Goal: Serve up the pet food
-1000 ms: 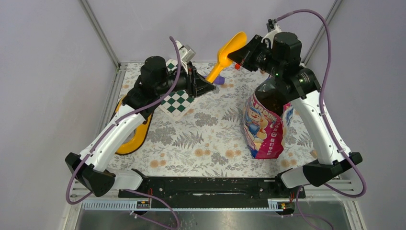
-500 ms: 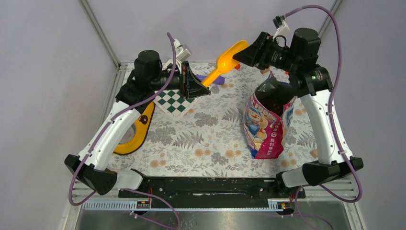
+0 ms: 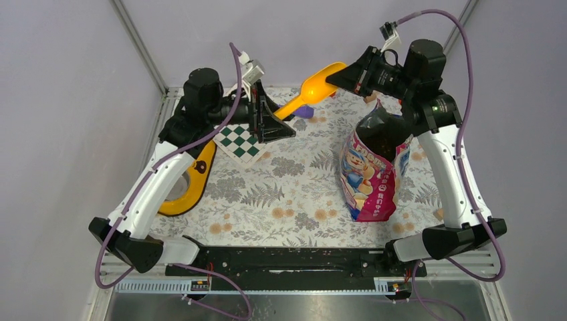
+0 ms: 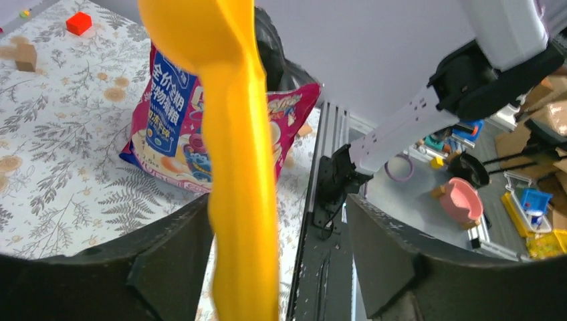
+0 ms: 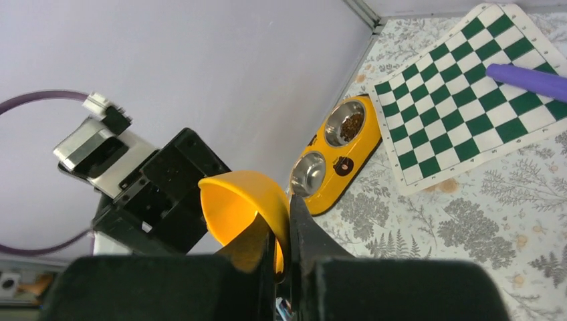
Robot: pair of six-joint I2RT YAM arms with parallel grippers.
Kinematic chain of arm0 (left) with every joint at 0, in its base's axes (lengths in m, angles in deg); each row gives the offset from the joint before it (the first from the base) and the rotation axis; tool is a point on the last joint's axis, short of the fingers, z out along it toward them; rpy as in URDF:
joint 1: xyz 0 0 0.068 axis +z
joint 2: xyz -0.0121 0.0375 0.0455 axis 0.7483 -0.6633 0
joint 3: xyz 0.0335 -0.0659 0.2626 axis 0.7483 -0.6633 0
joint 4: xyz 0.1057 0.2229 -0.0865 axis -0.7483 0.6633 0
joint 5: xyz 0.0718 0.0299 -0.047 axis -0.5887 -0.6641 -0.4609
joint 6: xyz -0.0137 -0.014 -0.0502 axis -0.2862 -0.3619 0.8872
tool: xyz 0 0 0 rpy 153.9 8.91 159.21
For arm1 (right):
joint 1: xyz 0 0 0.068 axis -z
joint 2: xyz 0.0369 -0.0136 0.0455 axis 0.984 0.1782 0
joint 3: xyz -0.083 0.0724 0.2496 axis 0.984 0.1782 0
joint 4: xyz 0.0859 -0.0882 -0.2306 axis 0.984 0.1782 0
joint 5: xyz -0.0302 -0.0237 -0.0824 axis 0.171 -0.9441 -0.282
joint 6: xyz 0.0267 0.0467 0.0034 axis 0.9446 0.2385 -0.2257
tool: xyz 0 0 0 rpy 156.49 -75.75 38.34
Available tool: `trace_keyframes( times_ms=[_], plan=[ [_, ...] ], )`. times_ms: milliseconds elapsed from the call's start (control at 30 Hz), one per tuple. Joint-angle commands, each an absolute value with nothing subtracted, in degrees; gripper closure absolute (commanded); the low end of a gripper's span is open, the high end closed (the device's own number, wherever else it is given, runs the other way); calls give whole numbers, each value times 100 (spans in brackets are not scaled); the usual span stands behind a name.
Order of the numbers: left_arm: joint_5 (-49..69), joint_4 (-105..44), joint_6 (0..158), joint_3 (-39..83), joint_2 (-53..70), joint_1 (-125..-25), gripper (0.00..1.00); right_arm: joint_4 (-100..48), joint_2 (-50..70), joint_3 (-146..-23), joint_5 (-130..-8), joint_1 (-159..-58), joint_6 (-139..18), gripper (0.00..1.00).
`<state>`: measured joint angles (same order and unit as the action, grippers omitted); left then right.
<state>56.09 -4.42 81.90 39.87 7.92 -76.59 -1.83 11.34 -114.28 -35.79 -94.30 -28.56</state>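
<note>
The left fingers (image 4: 394, 267) now stand wide, with a clear gap on one side of the handle of the orange scoop (image 3: 314, 85). The right fingers (image 5: 301, 234) are pinched tight on the rim of its bowl. So the scoop has just passed from left to right in mid-air, above the far part of the surface (image 3: 294, 194). I judge the right arm is now free to carry it to the pet food bag (image 3: 368, 174), which stands upright and open-topped on the right, just below that arm's wrist. A second ago the left fingers were closed on the handle and the scoop stood steeper; now it lies flatter. The yellow feeder (image 3: 187, 194) on the left has not moved.
</note>
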Motion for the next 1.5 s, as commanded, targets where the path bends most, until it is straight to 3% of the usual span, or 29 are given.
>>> trace_keyframes(
  times_ms=[0, 167, 433, 767, 1167, 1467],
  plan=[
    [4936, -2064, 9134, 3706, 1102, -7670, 25, -1283, 701, -10757, -4254, -9441, -1562, 100],
    [3776, -3610, 10636, 3097, 1293, -7670, 21, -2144, 302, -9975, -4949, -9442, -550, 100],
    [1874, -4457, 12478, 2697, 1444, -7666, 21, -2543, -85, -9304, -5982, -9441, 401, 100],
    [1795, -4759, 12800, 2898, 1052, -7666, 21, -2103, -7, -9178, -6512, -9643, 873, 100],
    [1845, -4880, 12912, 3014, 770, -7666, 23, -2070, 457, -9452, -6086, -9930, 852, 100],
    [2016, -4963, 12827, 3017, 770, -7665, 37, -2064, 653, -9450, -6046, -9949, 958, 100]
  ],
)
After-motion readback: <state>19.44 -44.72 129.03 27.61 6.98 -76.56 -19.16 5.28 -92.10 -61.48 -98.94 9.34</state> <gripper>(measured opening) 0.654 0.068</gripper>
